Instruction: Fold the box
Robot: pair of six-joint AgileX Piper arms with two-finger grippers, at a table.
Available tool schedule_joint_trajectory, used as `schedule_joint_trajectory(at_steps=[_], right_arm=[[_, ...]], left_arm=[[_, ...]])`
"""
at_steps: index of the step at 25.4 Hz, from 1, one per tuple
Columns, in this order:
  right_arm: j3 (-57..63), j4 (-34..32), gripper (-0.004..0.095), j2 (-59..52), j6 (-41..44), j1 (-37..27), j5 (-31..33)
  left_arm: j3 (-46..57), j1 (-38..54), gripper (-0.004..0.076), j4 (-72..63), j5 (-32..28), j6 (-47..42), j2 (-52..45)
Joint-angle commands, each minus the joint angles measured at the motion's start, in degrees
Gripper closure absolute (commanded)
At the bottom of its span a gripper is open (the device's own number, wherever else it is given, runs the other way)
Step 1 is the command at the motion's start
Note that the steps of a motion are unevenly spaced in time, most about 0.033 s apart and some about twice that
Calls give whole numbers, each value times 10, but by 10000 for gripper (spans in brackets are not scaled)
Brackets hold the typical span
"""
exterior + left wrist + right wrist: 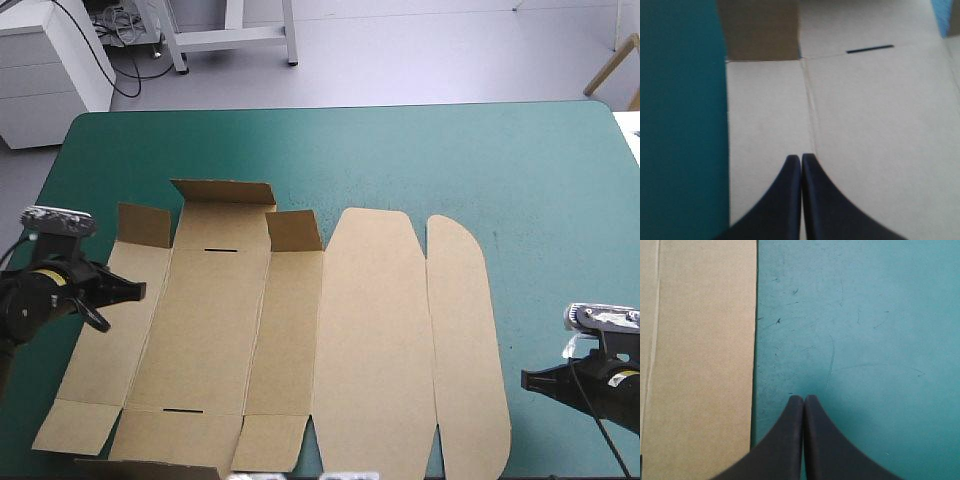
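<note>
Table with teal-green cover fills most of frame. Far edge near top, corners round. Right wrist view: thin dark scratches on cover, middle of frame.

Grey floor fills the top of the frame beyond the teal-green surface. A white drawer cabinet stands upper left. White frame legs stand top centre, with cables between the two.

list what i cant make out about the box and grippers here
- The box: near edge cut off by the high view's bottom edge.
- The left gripper: shut above the box; neither view shows exactly how high.
- The right gripper: shut above the table beside the box; neither view shows exactly how high.
</note>
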Motion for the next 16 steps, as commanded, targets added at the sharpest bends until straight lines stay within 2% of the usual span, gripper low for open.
schedule_joint_trajectory(at_steps=[1,7,11,16], right_arm=[[-16,14,927,0,-9,-2,-25],[-16,55,927,0,-30,-2,-24],[-16,55,927,0,-32,-2,-23],[-16,55,927,0,-33,-2,-23]], left_arm=[[-57,98,734,-27,-32,-3,37],[-67,284,734,-125,-20,14,101],[-67,354,734,-170,5,47,113],[-67,397,734,-180,35,93,113]])
